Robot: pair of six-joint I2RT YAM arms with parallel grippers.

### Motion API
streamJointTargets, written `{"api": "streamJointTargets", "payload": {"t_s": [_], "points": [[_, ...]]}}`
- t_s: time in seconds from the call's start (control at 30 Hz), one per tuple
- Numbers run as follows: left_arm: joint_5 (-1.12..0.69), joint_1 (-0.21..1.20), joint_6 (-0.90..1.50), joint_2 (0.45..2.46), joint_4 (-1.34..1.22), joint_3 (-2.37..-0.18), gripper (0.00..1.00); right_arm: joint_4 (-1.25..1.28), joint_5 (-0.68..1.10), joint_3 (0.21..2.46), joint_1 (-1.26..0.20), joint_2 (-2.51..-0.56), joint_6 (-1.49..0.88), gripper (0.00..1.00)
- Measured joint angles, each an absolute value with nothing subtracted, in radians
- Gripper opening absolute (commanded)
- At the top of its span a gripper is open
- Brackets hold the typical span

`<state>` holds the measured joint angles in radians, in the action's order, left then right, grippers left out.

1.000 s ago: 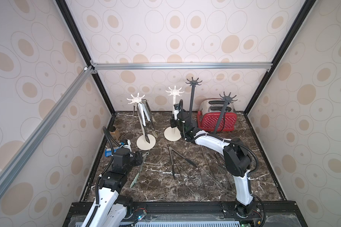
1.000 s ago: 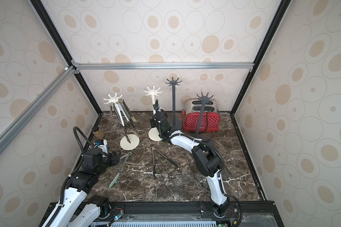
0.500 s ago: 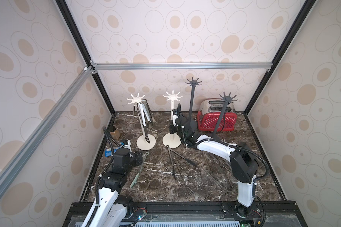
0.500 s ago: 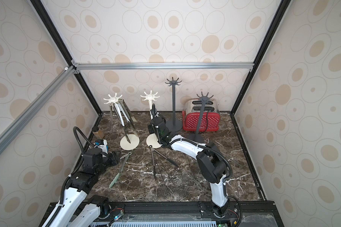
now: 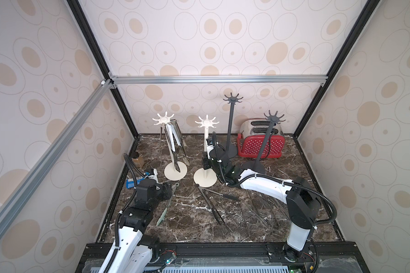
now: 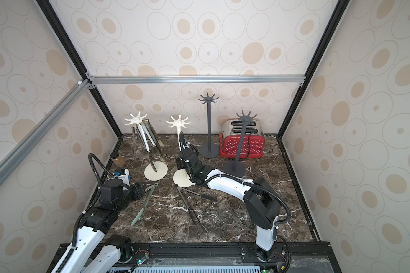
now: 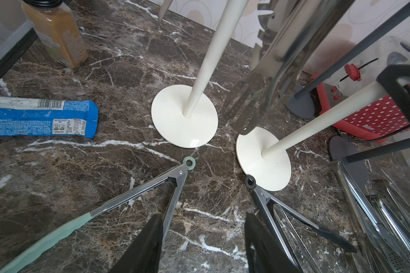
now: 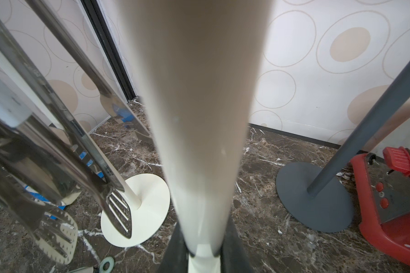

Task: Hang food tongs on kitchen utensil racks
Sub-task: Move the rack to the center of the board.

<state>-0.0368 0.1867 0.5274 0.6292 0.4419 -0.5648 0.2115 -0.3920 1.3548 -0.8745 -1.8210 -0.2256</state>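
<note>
Left claw (image 7: 203, 216) hangs low over the desk (image 5: 189, 236), part-open, nothing between its fingers. Green-tipped tongs (image 7: 133, 193) lie flat just beside it, and one steel leg runs out of sight behind a finger. Their long axis goes from the pale tips at the near side up to the hanging ring, which points at the rack bases. Judgement: the left arm is much the nearer for this pair, and a small sideways shift and a move down should put the claw astride the legs below the hinge. First cream rack (image 5: 175, 172) stands upright just beyond that ring, with several steel tongs (image 5: 173, 141) already hung from its crown. Black-tipped tongs (image 5: 211, 203) lie flat next over, spread in a V. In the left wrist view their ring end touches the base rim of the second cream rack (image 5: 204, 180). Right claw (image 8: 201, 248) is closed narrow on that rack's pole, about halfway up, with its arm stretched far across the desk. Rear dark grey rack (image 5: 233, 99) and front dark grey rack (image 5: 273, 117) carry nothing, and the red toaster (image 5: 249, 146) sits behind the front one. Loose steel tongs (image 7: 374, 219) are heaped on the desk at the far right. Against the earlier frames, the second cream rack has been drawn away from the back wall toward the near edge, so its base now sits a little nearer than the first rack's. The left arm and the green-tipped tongs have not moved.
</note>
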Motion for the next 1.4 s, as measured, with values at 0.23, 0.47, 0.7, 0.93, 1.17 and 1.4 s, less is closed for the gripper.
{"api": "streamJointTargets", "payload": {"t_s": [0.23,0.47,0.7,0.93,1.17,1.4], "points": [[-0.037,0.187,0.528,0.625,0.442,-0.563,0.56,0.267,-0.418,1.33,-0.88,-1.822,-0.226,0.0],[-0.036,0.187,0.528,0.636,0.442,-0.561,0.56,0.347,-0.453,1.328,-0.884,-1.855,-0.219,0.0],[-0.036,0.187,0.528,0.649,0.439,-0.555,0.56,0.424,-0.472,1.305,-0.884,-1.867,-0.215,0.0],[-0.036,0.187,0.529,0.651,0.435,-0.544,0.55,0.514,-0.473,1.261,-0.886,-1.866,-0.194,0.0],[-0.036,0.187,0.529,0.648,0.434,-0.541,0.55,0.6,-0.475,1.216,-0.906,-1.865,-0.12,0.0],[-0.036,0.187,0.529,0.644,0.432,-0.528,0.56,0.682,-0.468,1.182,-0.916,-1.867,-0.054,0.0]]}}
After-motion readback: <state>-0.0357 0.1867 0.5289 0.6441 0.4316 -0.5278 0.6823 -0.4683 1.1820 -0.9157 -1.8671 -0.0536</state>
